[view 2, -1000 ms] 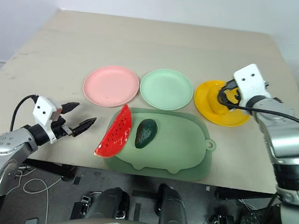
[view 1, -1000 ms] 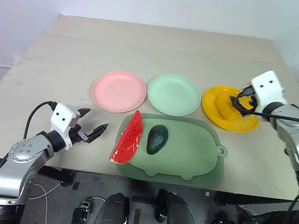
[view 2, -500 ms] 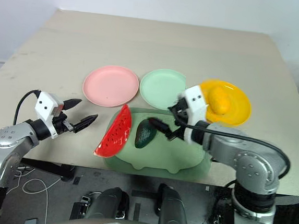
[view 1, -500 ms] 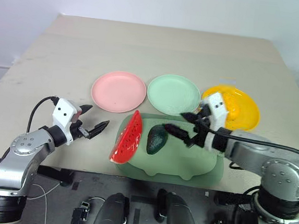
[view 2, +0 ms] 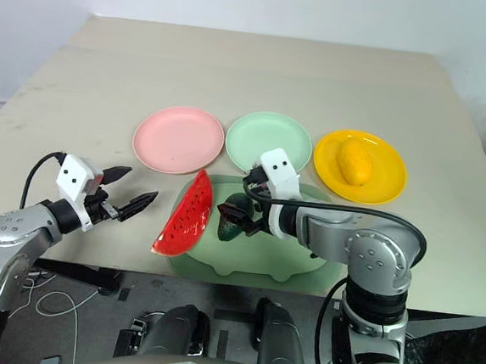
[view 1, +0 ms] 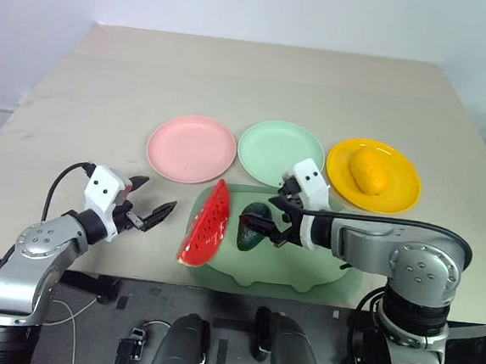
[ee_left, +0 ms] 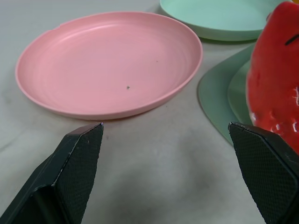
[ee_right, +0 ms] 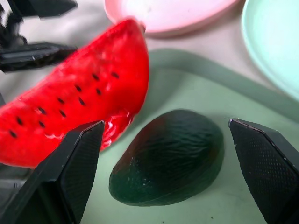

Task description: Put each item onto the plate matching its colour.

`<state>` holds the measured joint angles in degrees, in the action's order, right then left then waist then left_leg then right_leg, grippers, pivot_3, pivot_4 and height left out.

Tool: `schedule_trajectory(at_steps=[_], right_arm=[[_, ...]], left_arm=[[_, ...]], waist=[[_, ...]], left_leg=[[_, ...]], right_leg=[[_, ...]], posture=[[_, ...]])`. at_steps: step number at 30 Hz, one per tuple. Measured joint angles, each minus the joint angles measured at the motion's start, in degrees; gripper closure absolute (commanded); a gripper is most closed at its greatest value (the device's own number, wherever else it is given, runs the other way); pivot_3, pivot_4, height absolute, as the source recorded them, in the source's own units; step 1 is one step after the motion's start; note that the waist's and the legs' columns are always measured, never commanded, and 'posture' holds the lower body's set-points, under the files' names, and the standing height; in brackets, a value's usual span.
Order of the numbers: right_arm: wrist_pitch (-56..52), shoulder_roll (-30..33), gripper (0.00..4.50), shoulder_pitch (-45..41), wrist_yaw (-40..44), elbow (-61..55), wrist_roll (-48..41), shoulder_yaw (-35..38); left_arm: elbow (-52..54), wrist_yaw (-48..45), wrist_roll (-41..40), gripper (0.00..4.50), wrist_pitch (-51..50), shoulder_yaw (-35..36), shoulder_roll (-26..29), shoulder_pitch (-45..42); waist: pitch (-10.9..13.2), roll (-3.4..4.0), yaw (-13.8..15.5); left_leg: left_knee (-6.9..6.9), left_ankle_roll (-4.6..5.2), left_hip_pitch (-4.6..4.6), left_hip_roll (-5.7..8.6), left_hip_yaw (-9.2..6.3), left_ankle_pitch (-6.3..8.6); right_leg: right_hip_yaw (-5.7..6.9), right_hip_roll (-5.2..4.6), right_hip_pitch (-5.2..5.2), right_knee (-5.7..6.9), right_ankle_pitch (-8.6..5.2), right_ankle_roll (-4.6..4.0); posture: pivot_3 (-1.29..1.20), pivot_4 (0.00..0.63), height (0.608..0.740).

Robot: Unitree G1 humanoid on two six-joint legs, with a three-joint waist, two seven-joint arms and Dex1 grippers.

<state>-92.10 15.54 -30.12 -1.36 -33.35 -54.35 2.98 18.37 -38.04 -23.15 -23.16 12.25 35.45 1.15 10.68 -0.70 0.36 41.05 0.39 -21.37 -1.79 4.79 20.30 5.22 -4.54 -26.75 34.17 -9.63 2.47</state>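
The yellow-orange mango [view 1: 368, 170] lies on the yellow plate [view 1: 400, 189]. The pink plate [view 1: 191, 148] and the mint green plate [view 1: 280, 153] are bare. A red watermelon wedge [view 1: 207, 224] leans on the left rim of the pig-shaped tray, and the dark green avocado [ee_right: 170, 156] lies just to its right. My right gripper [view 1: 262, 214] hovers open right over the avocado, one finger on either side, holding nothing. My left gripper [view 1: 151, 198] stands open above the table, left of the watermelon and in front of the pink plate.
The large green pig-shaped tray [view 1: 280, 269] sits at the table's near edge, in front of the three plates. Bare tabletop stretches behind the plates and to the far left.
My right arm left the mango on the yellow plate and swung left and down to the avocado, its wrist rolling. The left arm stayed put.
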Motion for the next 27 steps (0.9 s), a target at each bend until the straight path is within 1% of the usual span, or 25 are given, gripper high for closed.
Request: schedule_trajectory(at_steps=[3,8,12,20,23,25,26,27], right_arm=[[0.0,0.5,0.02,-0.01,-0.04,0.14,0.93,-1.97],[0.03,3.08,0.02,-0.01,0.59,1.13,4.9,-5.1],[0.85,6.32,0.02,-0.04,2.42,1.12,8.35,-7.76],[2.62,8.13,0.02,0.21,6.06,1.11,12.56,-9.87],[3.27,8.14,0.62,0.45,7.22,1.11,13.63,-10.1],[3.83,8.17,1.24,0.48,7.81,1.1,14.35,-10.52],[3.96,8.19,1.41,0.49,8.1,1.1,14.81,-10.6],[4.11,8.21,1.4,0.54,8.43,1.1,15.15,-10.65]], left_arm=[[0.23,0.44,0.0,0.0,0.0,0.01,-0.17,0.37],[0.28,0.82,0.0,0.0,0.01,0.1,-0.26,0.75],[0.27,0.83,0.0,0.0,0.05,0.22,-0.27,0.81],[0.16,0.73,0.01,0.0,1.0,0.23,-0.27,0.79],[0.05,0.68,0.01,0.0,1.27,0.23,-0.27,0.77],[-0.21,0.67,0.01,0.0,1.46,0.23,-0.27,0.76],[-0.24,0.66,0.02,0.0,1.52,0.22,-0.27,0.76],[-0.25,0.66,0.02,0.0,1.59,0.22,-0.27,0.76]], waist=[[0.0,0.0,-0.04],[0.0,0.0,-0.07],[0.0,0.0,-0.06],[0.0,0.0,-0.11],[0.0,0.0,-0.11],[0.0,0.0,-0.12],[0.0,0.0,-0.11],[0.0,0.0,-0.11]], left_leg=[[0.0,0.0,0.0,0.0,0.0,0.0],[0.0,0.0,0.0,0.0,0.0,0.0],[0.0,0.0,0.0,0.0,-0.01,0.0],[-0.01,0.0,-0.01,0.0,-0.01,0.0],[-0.01,0.0,-0.01,0.0,-0.01,0.0],[-0.01,0.0,-0.01,0.0,-0.01,0.0],[-0.02,0.0,-0.01,-0.01,-0.01,0.0],[-0.02,0.0,-0.01,-0.01,-0.01,0.0]], right_leg=[[0.0,0.0,0.0,0.0,0.0,0.0],[0.0,0.0,0.0,-0.01,0.0,0.0],[0.01,0.0,0.0,-0.03,-0.01,0.0],[0.01,0.0,-0.01,-0.03,-0.01,0.0],[0.01,0.0,-0.01,-0.04,-0.01,0.0],[0.02,0.0,-0.01,-0.03,-0.01,0.0],[0.02,0.0,-0.01,-0.04,-0.01,0.0],[0.02,0.0,-0.01,-0.04,-0.01,0.0]], posture=[[0.0,0.15,0.74],[0.0,0.15,0.74],[0.0,0.15,0.74],[0.0,0.15,0.74],[0.0,0.15,0.74],[0.0,0.15,0.74],[0.0,0.15,0.74],[0.0,0.15,0.74]])
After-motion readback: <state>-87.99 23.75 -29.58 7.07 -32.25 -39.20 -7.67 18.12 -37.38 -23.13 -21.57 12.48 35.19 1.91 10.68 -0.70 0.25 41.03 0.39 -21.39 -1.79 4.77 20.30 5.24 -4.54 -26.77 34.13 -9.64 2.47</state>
